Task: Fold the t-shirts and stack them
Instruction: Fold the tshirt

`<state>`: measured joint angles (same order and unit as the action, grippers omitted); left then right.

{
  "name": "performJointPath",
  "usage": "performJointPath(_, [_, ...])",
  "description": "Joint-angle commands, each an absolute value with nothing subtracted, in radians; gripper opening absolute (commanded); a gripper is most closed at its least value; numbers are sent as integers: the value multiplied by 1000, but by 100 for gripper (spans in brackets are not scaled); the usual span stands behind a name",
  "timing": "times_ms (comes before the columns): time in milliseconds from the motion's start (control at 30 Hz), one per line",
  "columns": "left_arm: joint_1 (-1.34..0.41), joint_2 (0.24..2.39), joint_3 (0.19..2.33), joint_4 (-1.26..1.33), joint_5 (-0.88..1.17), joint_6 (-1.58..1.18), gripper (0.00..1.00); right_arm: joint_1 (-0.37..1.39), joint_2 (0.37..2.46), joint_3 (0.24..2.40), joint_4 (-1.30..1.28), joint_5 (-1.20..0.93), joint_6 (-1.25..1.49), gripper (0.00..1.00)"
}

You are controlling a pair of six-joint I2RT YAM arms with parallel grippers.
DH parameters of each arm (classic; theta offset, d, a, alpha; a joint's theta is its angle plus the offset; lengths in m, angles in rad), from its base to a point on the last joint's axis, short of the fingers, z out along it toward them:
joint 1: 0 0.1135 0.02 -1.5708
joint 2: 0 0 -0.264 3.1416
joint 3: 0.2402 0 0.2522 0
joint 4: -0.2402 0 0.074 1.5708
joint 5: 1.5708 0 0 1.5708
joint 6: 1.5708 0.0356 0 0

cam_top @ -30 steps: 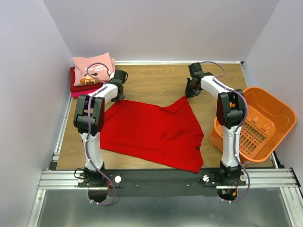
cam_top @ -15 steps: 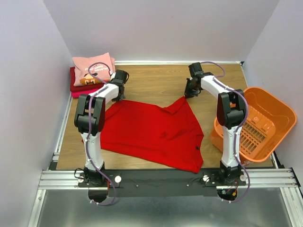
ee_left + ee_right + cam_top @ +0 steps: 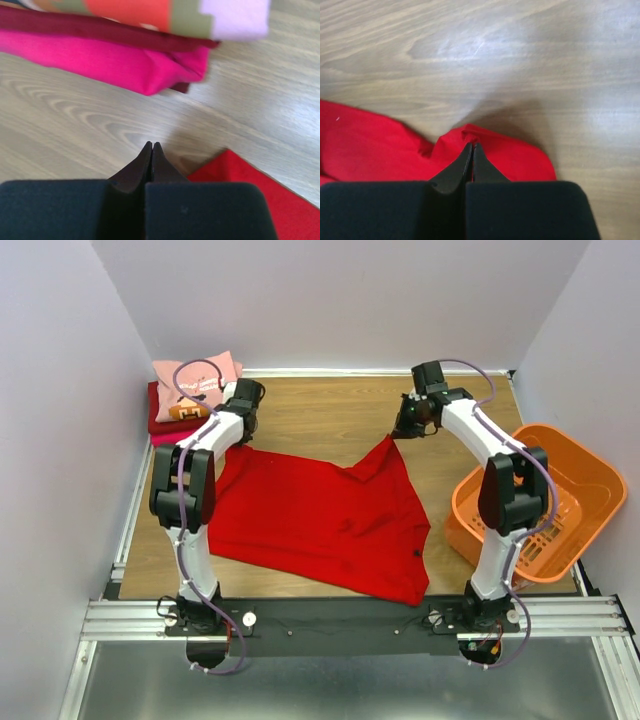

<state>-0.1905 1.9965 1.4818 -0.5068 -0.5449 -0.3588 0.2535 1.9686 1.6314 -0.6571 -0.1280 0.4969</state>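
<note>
Swinging out to the right, the right arm has lifted its fingers (image 3: 452, 172) higher. They're clamped shut on a ruck at the far corner of the red shirt (image 3: 310, 515), tugging it into a peak. On the other side, the left fingers (image 3: 132, 170) have slid toward the folded stack (image 3: 190, 400) at the far left of the worktop (image 3: 320, 405). They're pressed together, though whether any cloth sits between them is hard to say. The shirt still lies spread across the middle, so I'd call this flattening, with the folding yet to start.
</note>
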Motion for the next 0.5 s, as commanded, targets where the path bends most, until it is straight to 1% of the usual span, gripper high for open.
performJointPath(0, [-172, 1944, 1471, -518, -621, -339, 0, 253, 1888, 1579, -690, -178, 525, 4])
performJointPath(467, [-133, 1908, 1424, -509, -670, -304, 0, 282, 1692, 1537, -831, -195, 571, 3])
